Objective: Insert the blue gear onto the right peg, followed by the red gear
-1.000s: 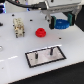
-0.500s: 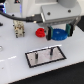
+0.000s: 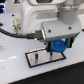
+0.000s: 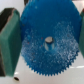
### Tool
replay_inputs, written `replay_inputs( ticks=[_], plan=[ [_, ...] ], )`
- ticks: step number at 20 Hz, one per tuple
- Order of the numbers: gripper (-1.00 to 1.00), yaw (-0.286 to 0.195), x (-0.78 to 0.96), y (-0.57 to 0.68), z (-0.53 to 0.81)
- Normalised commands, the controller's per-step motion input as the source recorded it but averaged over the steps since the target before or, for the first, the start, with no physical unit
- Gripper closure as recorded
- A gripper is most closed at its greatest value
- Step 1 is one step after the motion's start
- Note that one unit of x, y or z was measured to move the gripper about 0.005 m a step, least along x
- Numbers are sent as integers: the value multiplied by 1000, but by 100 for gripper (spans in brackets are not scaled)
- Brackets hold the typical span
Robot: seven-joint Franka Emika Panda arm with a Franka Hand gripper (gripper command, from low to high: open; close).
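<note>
Since half second ago, our arm swung across exterior view, now filling much of its upper right; red gear seen earlier now hidden behind arm. Our gripper (image 3: 58,46) holds blue gear (image 3: 59,46) clamped between fingers, gear hanging just above right end of grey plate (image 3: 40,58). Wrist view: blue gear (image 4: 48,41) fills frame, teeth blurred, teal finger pads (image 4: 8,42) pressed at its sides, one pad cut off at frame edge. Right peg: we can still make it out, just below gear in exterior view and through gear's centre hole in wrist view.
</note>
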Motion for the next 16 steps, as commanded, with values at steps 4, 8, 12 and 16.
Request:
replay_inputs(
  ticks=[4, 8, 12, 16],
  plan=[
    [100, 0, 90, -100, 15],
    [100, 0, 22, -123, 315],
    [100, 0, 65, -59, 373],
    [100, 0, 132, -169, 122]
  ],
)
